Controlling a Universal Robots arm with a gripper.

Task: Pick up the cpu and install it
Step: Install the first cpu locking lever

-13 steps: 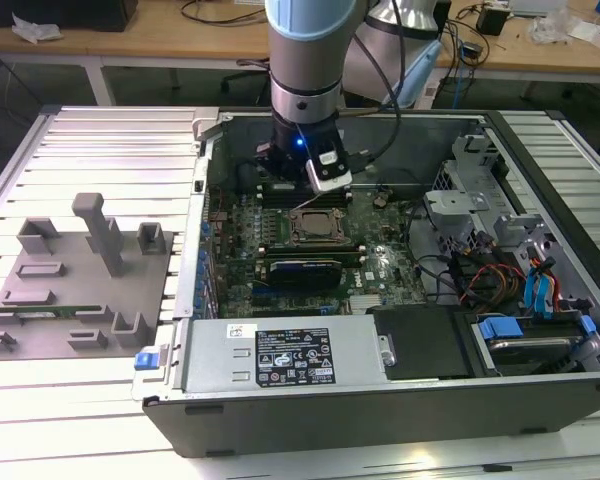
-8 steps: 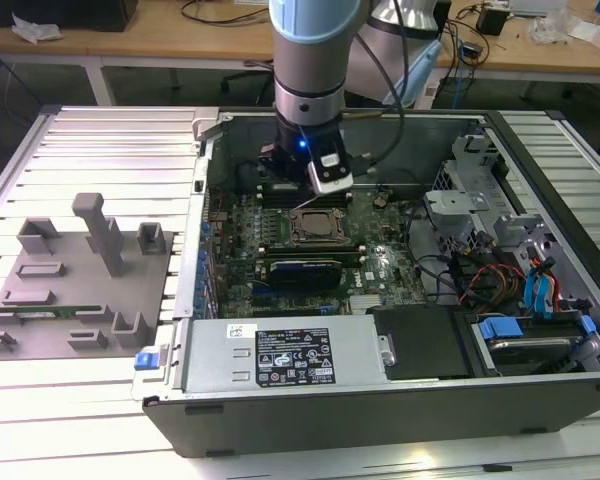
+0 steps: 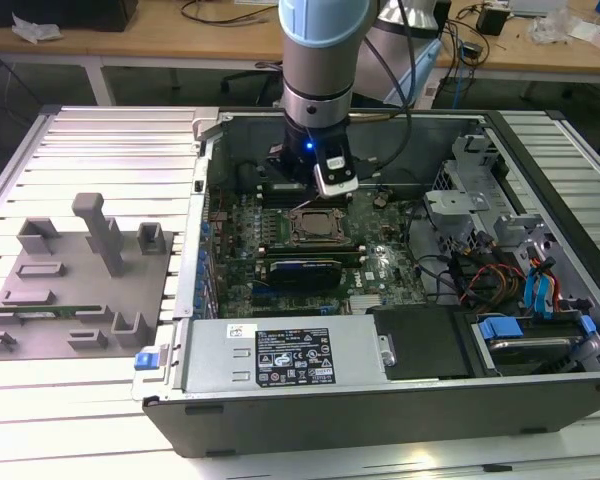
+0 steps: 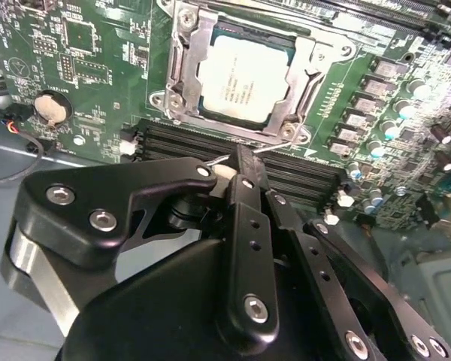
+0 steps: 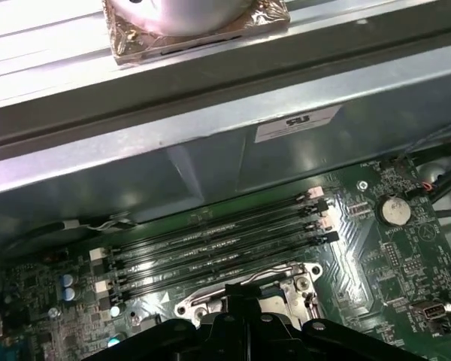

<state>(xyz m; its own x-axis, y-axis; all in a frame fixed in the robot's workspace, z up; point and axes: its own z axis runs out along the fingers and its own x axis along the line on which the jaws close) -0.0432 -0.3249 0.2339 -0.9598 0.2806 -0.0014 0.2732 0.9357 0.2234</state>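
The cpu (image 4: pixel 244 79), a small square chip with a pale silver top, lies flat inside the metal-framed socket (image 4: pixel 177 45) on the green motherboard. My gripper (image 4: pixel 243 154) hangs just above the board at the socket's edge, over the black memory slots. Its black fingers (image 4: pixel 244 218) meet at the tip and hold nothing. In the exterior view the gripper (image 3: pixel 320 190) stands inside the open computer case, right behind the socket (image 3: pixel 317 225). A thin metal socket lever (image 4: pixel 274 147) sticks out beside the fingertips. In the first wrist view the socket's rim (image 5: pixel 244 289) shows past the gripper body.
The case's walls (image 3: pixel 195 250) ring the motherboard. A grey tray (image 3: pixel 80 290) with upright blocks and a green memory stick (image 3: pixel 45 312) lies at the exterior view's left. Cables and drive bays (image 3: pixel 500 270) crowd the right. The power supply (image 3: pixel 280 355) spans the front. A coin battery (image 4: pixel 51 107) sits near the socket.
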